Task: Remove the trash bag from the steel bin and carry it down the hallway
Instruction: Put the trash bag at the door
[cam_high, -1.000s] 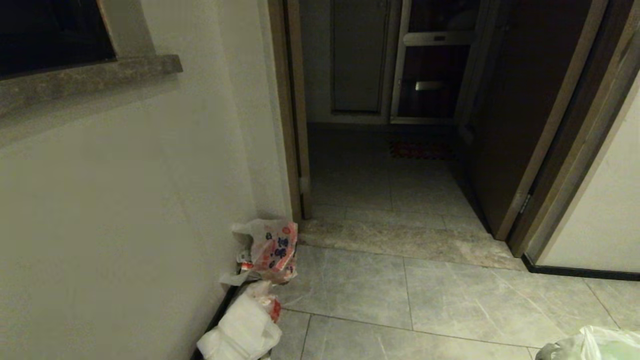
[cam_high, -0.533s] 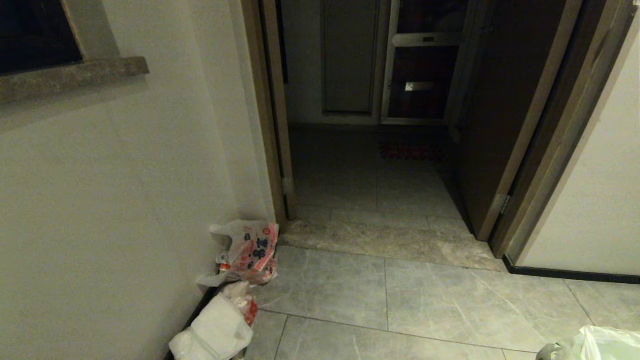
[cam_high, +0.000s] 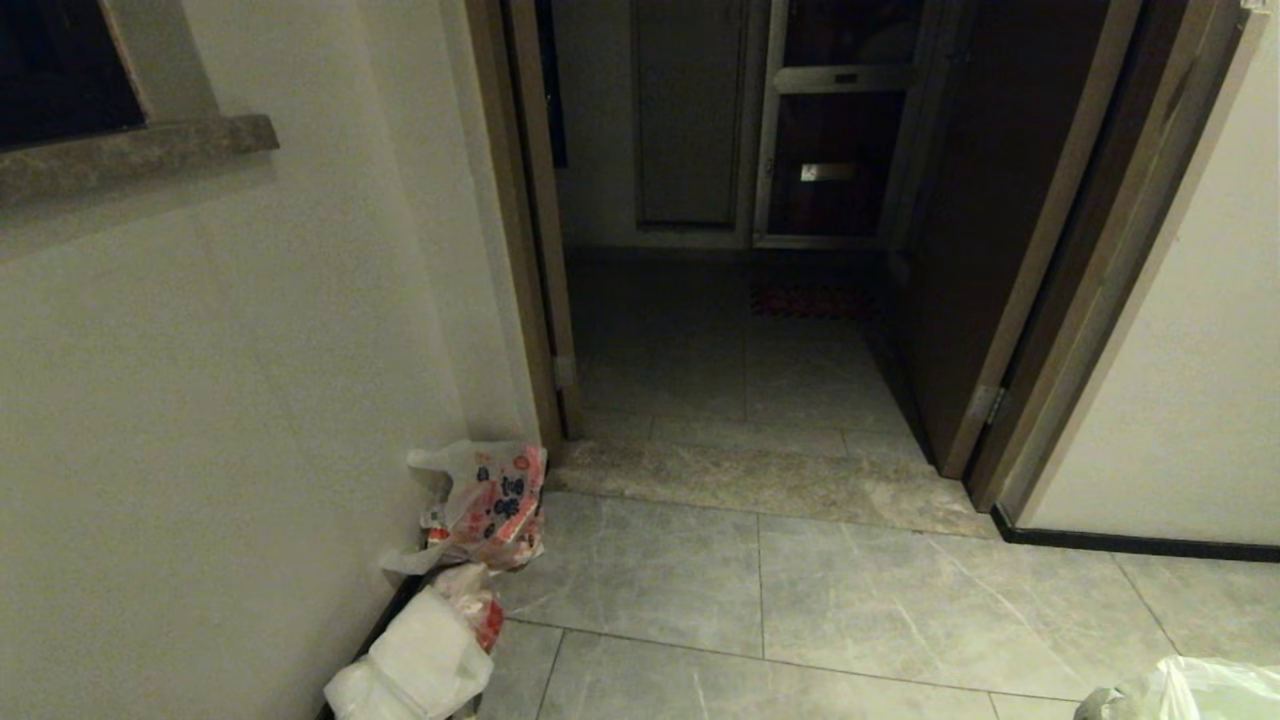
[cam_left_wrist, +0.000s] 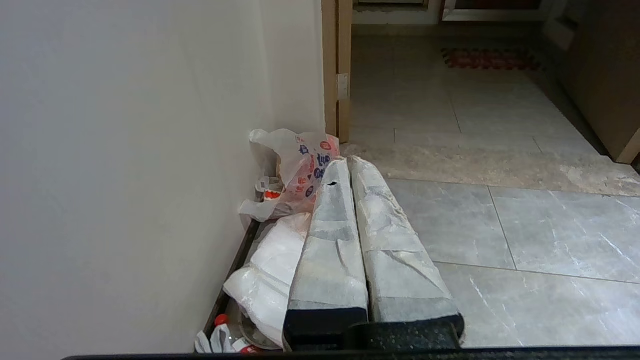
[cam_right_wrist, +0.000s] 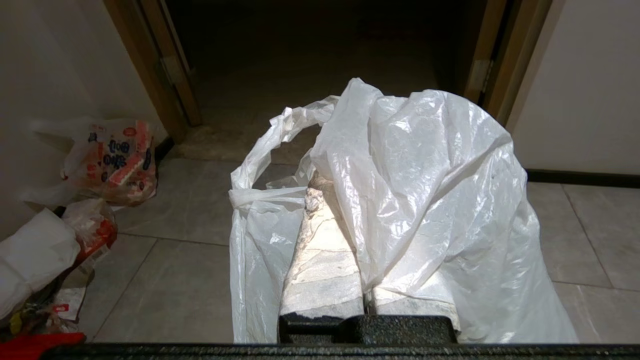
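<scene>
Right end effector (cam_right_wrist: 345, 200) is clenched on the trash bag (cam_right_wrist: 425, 200); the thin white plastic drapes over both fingers and hangs down either side, a twisted handle loop standing out on one side. In the head view only a corner of the trash bag (cam_high: 1190, 690) shows, at the lower right edge of the frame, above the floor. Left end effector (cam_left_wrist: 345, 162) has its two wrapped fingers pressed together, nothing between them, pointing out low over the tiles near the left wall. The hallway (cam_high: 780, 590) has grey marbled tiles and off-white walls; ahead, a pale stone threshold (cam_high: 760, 480) lies across a wooden door frame (cam_high: 525, 230), with a darker room beyond and a small red mat (cam_high: 810, 298) on its floor. Against the left wall sits a white bag with red and blue print (cam_high: 490, 500), and just nearer, a plain white bundle (cam_high: 420, 665) touching an orange-red bag (cam_high: 480, 605). Small loose items lie at the baseboard beside them, possibly bottles; the view there is too cramped to be sure.
</scene>
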